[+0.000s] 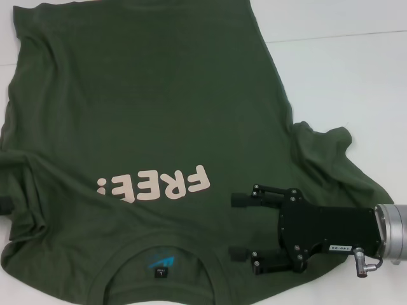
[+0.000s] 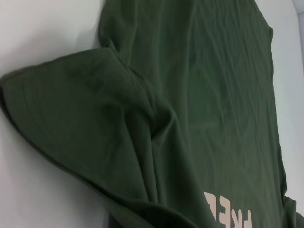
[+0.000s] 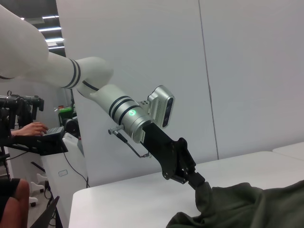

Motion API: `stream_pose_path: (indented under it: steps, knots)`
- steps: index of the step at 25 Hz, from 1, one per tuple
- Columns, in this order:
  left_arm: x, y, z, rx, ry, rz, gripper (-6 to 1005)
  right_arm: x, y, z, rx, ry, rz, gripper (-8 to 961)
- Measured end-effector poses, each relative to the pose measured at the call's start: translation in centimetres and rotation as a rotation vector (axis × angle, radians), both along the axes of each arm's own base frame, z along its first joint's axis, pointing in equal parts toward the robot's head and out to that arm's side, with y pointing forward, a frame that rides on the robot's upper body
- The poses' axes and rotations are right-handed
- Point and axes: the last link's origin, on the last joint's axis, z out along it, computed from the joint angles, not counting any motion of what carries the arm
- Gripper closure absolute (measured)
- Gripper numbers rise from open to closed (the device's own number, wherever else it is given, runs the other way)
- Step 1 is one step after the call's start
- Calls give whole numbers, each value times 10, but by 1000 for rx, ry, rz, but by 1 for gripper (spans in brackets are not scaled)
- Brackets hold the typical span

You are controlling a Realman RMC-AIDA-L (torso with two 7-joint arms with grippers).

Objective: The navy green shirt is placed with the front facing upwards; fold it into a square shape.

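Where the white bench shows | one navy green shirt spread front-up, collar nearest robot | two grippers: right gripper low over shirt's shoulder, jaws wide, empty; left gripper angled down, pinching sleeve.

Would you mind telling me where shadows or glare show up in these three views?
Head view: even light, a sheen on the metal wrist behind the open right pincer, barely any shadow on the shirt. Left wrist view: deep shadow in the sleeve fold. Right wrist view: strip lights glow far off; the left pincer, gripping the shirt, is evenly lit.
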Motion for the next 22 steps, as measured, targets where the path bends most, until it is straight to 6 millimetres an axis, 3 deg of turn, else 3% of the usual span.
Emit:
stream_pose_path:
  steps: [11,22]
  knots:
    - [3,3,-1,-4,-15,-3,966,0,0,0,1,-2,-2,69]
    - [20,17,-2,30,-80,-56,966,1,-1,-1,0,0,-12,69]
